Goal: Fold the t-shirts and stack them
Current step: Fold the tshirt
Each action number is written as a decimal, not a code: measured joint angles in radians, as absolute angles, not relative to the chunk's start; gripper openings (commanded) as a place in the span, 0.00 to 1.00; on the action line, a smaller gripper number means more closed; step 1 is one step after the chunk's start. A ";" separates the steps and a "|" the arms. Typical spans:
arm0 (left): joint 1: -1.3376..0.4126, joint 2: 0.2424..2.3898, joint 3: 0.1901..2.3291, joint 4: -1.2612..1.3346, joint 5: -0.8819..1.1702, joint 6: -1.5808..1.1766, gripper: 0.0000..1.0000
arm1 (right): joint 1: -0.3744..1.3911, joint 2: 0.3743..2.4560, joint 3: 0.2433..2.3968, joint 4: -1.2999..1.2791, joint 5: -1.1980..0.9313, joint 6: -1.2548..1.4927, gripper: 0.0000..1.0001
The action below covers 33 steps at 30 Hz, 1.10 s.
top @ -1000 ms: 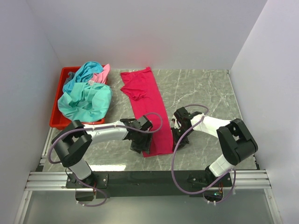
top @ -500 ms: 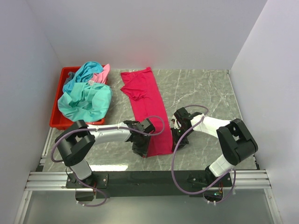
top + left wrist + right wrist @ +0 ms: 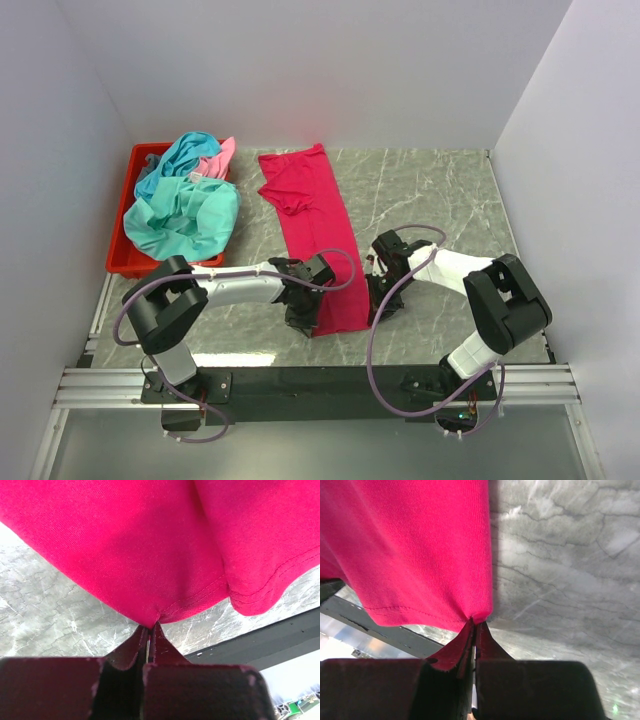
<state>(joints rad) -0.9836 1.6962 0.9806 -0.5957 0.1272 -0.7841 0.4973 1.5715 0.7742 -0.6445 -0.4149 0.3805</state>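
Magenta-red t-shirt (image 3: 318, 235) lies flat; both arms reach low and inward, left tool (image 3: 150, 626) and right tool (image 3: 474, 624) clamping its hem.

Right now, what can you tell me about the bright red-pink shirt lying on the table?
The magenta-red t-shirt is soft knit cloth with a stitched hem. It is folded into a long narrow strip, lying on the grey marble table, with one sleeve tucked on top near the far end. The left hand pinches its near hem on the left, and the right hand pinches the near right corner.
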 measured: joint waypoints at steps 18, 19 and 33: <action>-0.972 1.583 1.019 -0.720 0.142 -0.787 0.00 | 0.502 1.509 0.931 -0.834 -0.384 0.350 0.00; -0.964 1.583 1.028 -0.725 0.147 -0.788 0.00 | 0.502 1.523 0.966 -0.844 -0.384 0.349 0.00; -0.632 1.681 1.200 -0.712 0.187 -0.716 0.00 | 0.495 1.890 1.433 -0.884 -0.354 0.319 0.00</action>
